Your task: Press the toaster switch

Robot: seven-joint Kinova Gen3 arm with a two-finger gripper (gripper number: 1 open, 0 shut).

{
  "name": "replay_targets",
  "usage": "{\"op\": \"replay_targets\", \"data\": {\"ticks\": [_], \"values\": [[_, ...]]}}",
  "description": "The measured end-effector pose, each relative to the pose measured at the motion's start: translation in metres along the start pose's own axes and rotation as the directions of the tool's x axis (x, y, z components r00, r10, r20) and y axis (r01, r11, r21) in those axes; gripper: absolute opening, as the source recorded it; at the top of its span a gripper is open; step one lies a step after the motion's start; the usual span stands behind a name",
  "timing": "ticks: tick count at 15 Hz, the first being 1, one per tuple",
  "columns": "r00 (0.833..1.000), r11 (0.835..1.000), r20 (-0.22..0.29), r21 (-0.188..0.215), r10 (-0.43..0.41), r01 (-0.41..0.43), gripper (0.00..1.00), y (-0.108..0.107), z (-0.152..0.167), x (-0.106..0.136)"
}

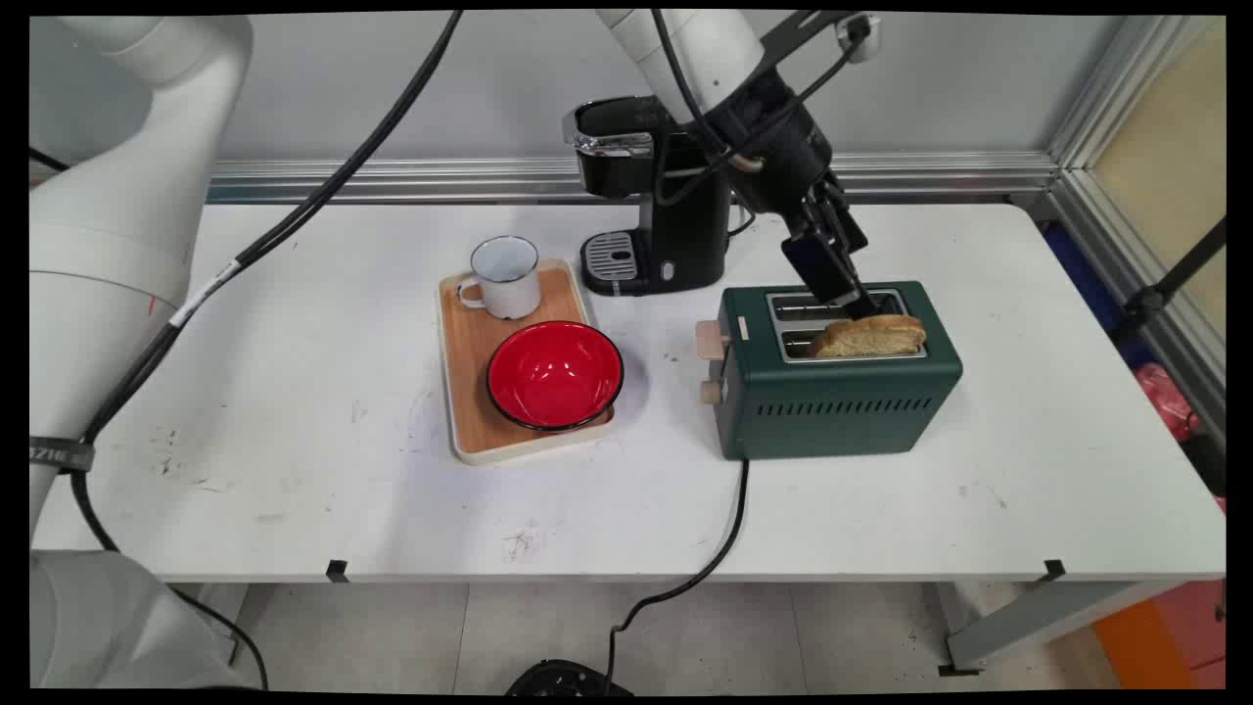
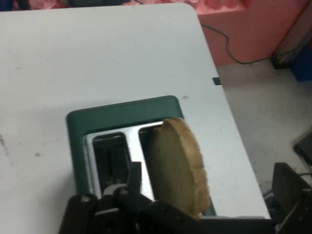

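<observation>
A slice of browned toast (image 1: 871, 336) stands half out of the near slot of a dark green toaster (image 1: 832, 401) on the right part of the table. My gripper (image 1: 850, 294) reaches down from above and behind onto the toaster's top. In the hand view the toast (image 2: 178, 163) stands between my two fingers. One finger (image 2: 134, 175) is over the empty slot close beside the toast, and the other finger (image 2: 287, 187) is well clear of it. The gripper (image 2: 210, 170) is open around the toast. The toaster (image 2: 117, 114) has two tan knobs on its left end.
A black coffee machine (image 1: 666, 225) stands just behind and left of the toaster. A wooden tray (image 1: 468, 392) at the centre holds a white mug (image 1: 506, 279) and a red bowl (image 1: 554, 375). The toaster's black cord (image 1: 729, 529) runs over the table's front edge.
</observation>
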Motion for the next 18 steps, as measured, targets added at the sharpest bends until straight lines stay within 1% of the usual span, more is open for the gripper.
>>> {"op": "replay_targets", "data": {"ticks": [2,5,7,10,13,14,18], "values": [[1.0,1.0,-0.004,0.021,-0.008,0.008,1.0,-0.001,-0.004,-0.002],[0.999,0.997,-0.012,0.061,-0.042,0.043,1.0,0.0,-0.013,-0.007],[0.996,0.992,-0.017,0.094,-0.085,0.086,1.0,0.005,-0.023,-0.014],[0.987,0.977,-0.022,0.142,-0.158,0.16,1.0,0.018,-0.036,-0.028],[0.975,0.959,-0.026,0.176,-0.221,0.222,1.0,0.032,-0.043,-0.041],[0.971,0.953,-0.026,0.186,-0.239,0.239,0.0,0.037,-0.044,-0.046],[0.96,0.937,-0.027,0.209,-0.28,0.279,0.0,0.049,-0.047,-0.057]]}}
